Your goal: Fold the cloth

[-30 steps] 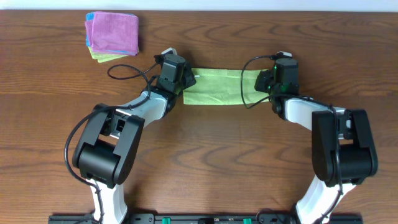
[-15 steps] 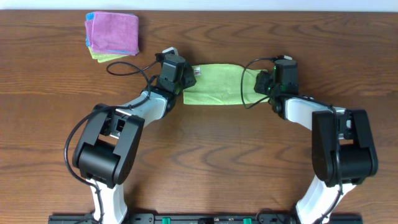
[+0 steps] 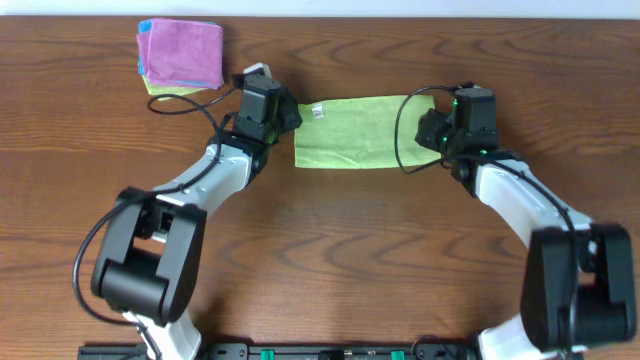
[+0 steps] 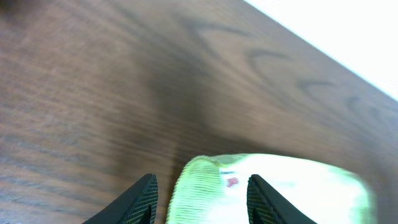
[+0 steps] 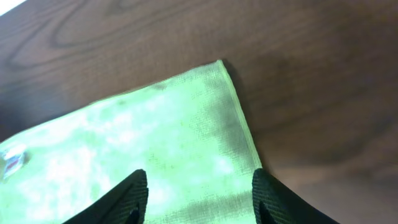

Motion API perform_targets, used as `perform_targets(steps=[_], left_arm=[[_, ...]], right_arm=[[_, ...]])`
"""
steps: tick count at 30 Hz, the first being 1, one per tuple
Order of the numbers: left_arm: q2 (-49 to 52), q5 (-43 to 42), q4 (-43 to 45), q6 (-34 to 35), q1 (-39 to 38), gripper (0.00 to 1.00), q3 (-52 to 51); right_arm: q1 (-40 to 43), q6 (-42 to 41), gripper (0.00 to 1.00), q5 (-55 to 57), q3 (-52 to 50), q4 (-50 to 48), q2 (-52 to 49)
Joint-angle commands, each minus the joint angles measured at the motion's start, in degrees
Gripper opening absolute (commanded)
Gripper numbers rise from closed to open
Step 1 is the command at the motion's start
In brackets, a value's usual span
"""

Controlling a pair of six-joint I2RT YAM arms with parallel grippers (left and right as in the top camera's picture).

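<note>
- Now, both my pincers stand with jaws apart and grip nothing. The left gripper (image 3: 291,118) is at the 9 o'clock end of the cloth (image 3: 360,132), and the right gripper (image 3: 432,128) is at its 3 o'clock end.
- It lies flat as a long strip on the table (image 3: 350,240), toward 12 o'clock from the middle.
- I judge the next fold runs end to end. I should pinch one short end low at its corners, lift it just clear, and lay it edge on edge.
- Soft, nubbly lime microfibre will sag and drag, so I should move slowly.
- It has a stitched hem and a small white tag (image 3: 318,112) near 9 o'clock.
- Smooth wood-grain top, with spare cloths (image 3: 180,55) stacked at 10 o'clock.
</note>
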State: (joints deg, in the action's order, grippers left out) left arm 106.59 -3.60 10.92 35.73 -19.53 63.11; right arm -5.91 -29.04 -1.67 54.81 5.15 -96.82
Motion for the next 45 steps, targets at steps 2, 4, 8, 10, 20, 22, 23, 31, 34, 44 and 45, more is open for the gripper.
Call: perform_targets(steps=[2,4,8,10,20,22,23,31,34,44,45], left_arm=[[-0.2,-2.9,-1.1,0.7,-1.2,0.48,0.0],[0.2,-2.8,-1.4,0.6,-1.7,0.48,0.0],[1.6,-1.6,-1.3,0.2,-2.6,0.45,0.1],[2.6,-1.5,-1.1,0.3,-3.0,0.38,0.1],[8.6,-1.3,-0.5,0.3,-5.7,0.16,1.3],[8.6,-1.3,-0.7,0.3,-5.6,0.10,1.3],[8.6,-1.0,-0.9,0.3,-5.6,0.08,1.3],[8.7,0.6,-5.2,0.2,-5.6,0.06,1.3],[8.7,0.6,-6.1,0.2,-5.6,0.06,1.3],[8.7,0.6,-6.8,0.3,-5.6,0.06,1.3],[8.7,0.5,-6.8,0.3,-5.6,0.06,1.3]], right_arm=[[-0.4,-8.2,0.68,0.2,0.7,5.9,3.2],[-0.2,-11.3,0.82,-1.3,0.7,8.5,3.6],[1.5,-15.7,0.90,-6.4,0.7,11.4,3.5],[2.4,-16.9,0.90,-6.8,0.6,12.0,3.5],[6.4,-17.9,0.93,-11.1,0.6,13.5,-0.5],[6.4,-18.6,0.93,-11.5,0.6,13.2,-1.9],[6.4,-18.8,0.93,-11.6,0.6,12.8,-2.7],[6.2,-20.9,0.89,-15.3,0.6,7.7,-8.2],[6.2,-21.4,0.86,-15.3,0.6,7.1,-8.8],[3.9,-21.8,0.79,-14.4,0.6,2.1,-9.4],[3.7,-21.8,0.79,-14.2,0.6,1.9,-9.6]])
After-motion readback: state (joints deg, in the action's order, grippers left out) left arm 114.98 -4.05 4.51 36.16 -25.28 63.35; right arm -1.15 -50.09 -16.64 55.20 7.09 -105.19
